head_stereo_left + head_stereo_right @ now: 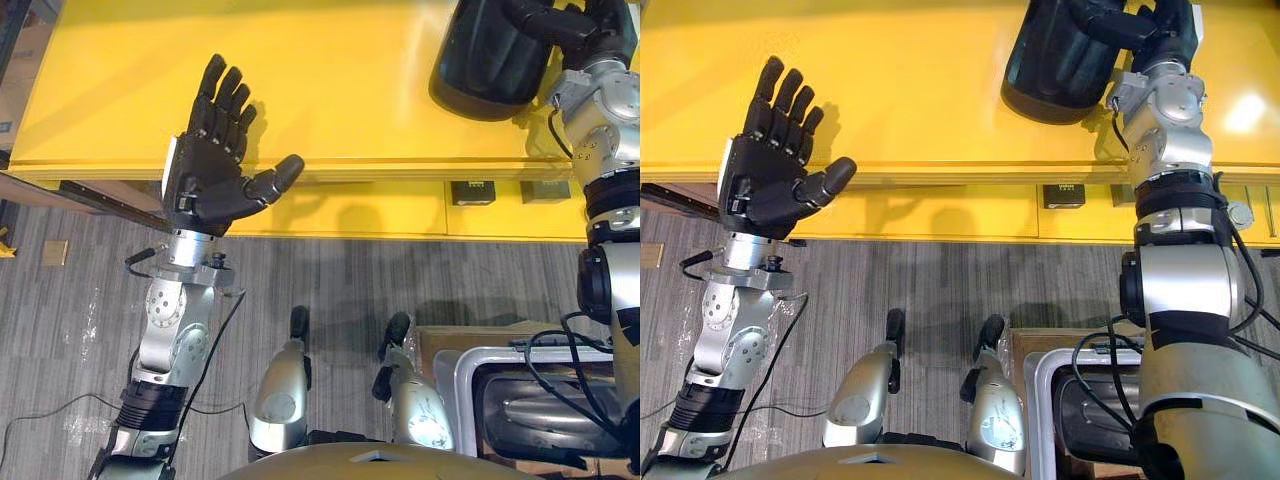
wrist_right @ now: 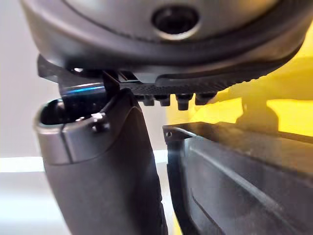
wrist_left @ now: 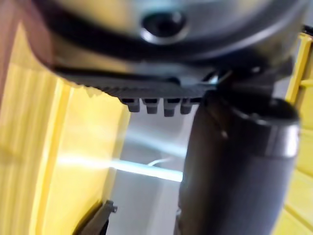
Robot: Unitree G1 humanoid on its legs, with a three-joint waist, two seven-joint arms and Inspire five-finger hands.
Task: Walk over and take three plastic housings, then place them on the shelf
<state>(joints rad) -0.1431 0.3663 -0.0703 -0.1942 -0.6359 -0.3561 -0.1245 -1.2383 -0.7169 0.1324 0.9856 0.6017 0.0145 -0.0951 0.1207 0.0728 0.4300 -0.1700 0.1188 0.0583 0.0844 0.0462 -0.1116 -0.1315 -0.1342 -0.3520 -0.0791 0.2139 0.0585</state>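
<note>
A black plastic housing (image 1: pixel 485 60) rests on the yellow shelf top (image 1: pixel 330 90) at the far right. My right hand (image 1: pixel 580 25) reaches over its right edge, fingers spread; in the right wrist view the thumb (image 2: pixel 98 161) stands beside the housing's rim (image 2: pixel 244 181). My left hand (image 1: pixel 215 160) is raised over the shelf's front edge on the left, palm facing inward, fingers straight and spread, holding nothing. The same housing (image 1: pixel 1055 65) and left hand (image 1: pixel 775 160) appear in the right eye view.
A grey bin (image 1: pixel 470 385) holding dark parts stands on the floor at the lower right, beside a cardboard box (image 1: pixel 450 340). Small black labels (image 1: pixel 472 192) sit on the shelf's front face. A grey plank floor (image 1: pixel 330 280) runs along the shelf.
</note>
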